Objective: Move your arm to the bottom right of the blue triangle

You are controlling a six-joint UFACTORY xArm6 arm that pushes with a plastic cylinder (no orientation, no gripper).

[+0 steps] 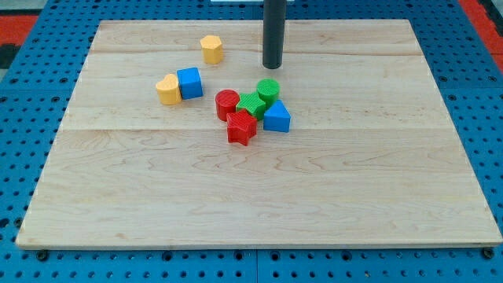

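Observation:
The blue triangle (277,118) lies near the board's middle, at the right end of a tight cluster. Touching or close to it are a green cylinder (268,90), a green star-like block (251,104), a red cylinder (227,104) and a red star-like block (241,128). My tip (272,67) is the lower end of the dark rod, which comes down from the view's top. It sits just beyond the cluster, past the green cylinder and the blue triangle, apart from both.
A blue cube (189,82) touches a yellow heart-like block (168,89) at the left. A yellow hexagonal block (211,49) lies near the top. The wooden board (251,204) rests on a blue pegboard surface (23,118).

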